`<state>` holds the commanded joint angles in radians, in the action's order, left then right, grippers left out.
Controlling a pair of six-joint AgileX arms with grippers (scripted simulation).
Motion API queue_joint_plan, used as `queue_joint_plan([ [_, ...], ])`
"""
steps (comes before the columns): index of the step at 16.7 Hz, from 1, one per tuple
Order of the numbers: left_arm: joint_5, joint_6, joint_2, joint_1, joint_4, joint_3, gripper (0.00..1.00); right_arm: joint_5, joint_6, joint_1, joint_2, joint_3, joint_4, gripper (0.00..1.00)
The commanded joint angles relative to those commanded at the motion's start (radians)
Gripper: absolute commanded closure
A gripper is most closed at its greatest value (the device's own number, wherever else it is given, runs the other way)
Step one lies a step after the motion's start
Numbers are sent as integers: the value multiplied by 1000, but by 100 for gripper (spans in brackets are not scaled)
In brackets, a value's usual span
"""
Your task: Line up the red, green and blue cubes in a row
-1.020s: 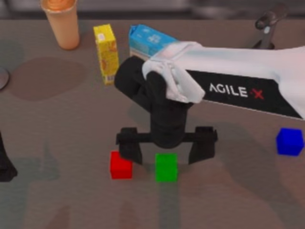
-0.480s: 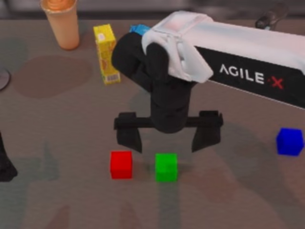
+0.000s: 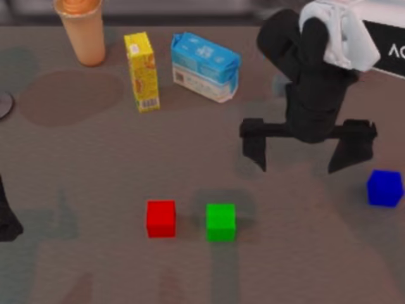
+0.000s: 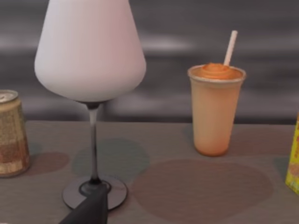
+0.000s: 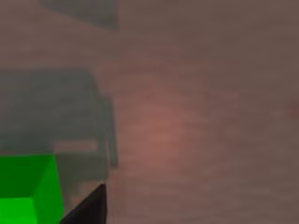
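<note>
Nearest the front edge of the table (image 3: 88, 266) stand the red cube (image 3: 161, 218) and the green cube (image 3: 221, 221), side by side with a small gap between them. The blue cube (image 3: 385, 188) sits well apart from them, near the right edge. In the right wrist view only a corner of the green cube (image 5: 28, 191) shows, cut off by the picture's edge.

The right gripper (image 3: 308, 154) hangs above the table between the green and blue cubes — its fingers are spread wide and hold nothing. The left gripper (image 3: 7, 218) is parked at the left edge, mostly cut off, and I cannot tell its opening.

Farther back stand the yellow carton (image 3: 142, 71), the light-blue carton (image 3: 205, 66) — its print is too small to read — and an orange drink cup (image 3: 81, 28). The arm's lettering is cut off after "AC".
</note>
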<state>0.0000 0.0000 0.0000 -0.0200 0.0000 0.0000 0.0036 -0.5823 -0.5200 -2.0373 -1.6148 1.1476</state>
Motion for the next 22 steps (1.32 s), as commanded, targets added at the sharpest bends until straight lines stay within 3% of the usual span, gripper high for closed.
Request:
queue_joint_plan([
  [4,0,0,0,0,0,0,0,-1,199,256,92,163,-59,0],
  [7,0,0,0,0,0,0,0,-2,294,355,143,239,-93,0],
  [14,0,0,0,0,0,0,0,-2,306,365,141,256,-112,0],
  [22,0,0,0,0,0,0,0,-2,304,366,25,406,-381,0],
])
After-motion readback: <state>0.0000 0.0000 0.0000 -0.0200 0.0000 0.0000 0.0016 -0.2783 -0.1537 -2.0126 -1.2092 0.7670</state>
